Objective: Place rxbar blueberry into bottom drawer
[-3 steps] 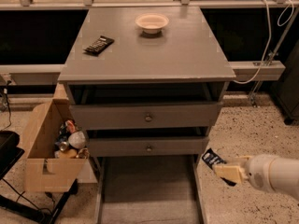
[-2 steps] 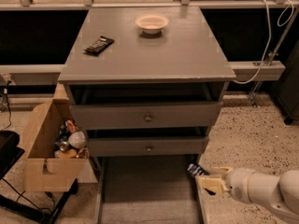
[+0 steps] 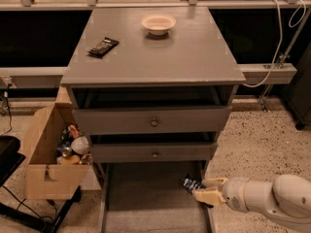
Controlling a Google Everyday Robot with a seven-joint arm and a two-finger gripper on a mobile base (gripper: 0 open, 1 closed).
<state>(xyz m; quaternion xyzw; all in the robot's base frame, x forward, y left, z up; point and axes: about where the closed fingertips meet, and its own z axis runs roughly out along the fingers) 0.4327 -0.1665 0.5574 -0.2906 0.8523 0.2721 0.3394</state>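
Prob a robot lab: speckled floor, loose cable, box of junk; hand w/ blue bar over drawer.

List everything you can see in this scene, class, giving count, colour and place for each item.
cabinet: one, grey, centre.
bowl: one, cream, back of the cabinet top.
black-wrapped bar: one, black, left of the cabinet top.
upper drawers: two, grey, round knobs.
bottom drawer: one, grey, pulled open.
cardboard box: one, brown, on the floor left of the cabinet, holding assorted items.
cable: one, white, right background.
rxbar blueberry: one, dark blue, over the bottom drawer's right side.
gripper: one, tan, holding the rxbar blueberry.
arm: one, white, lower right.
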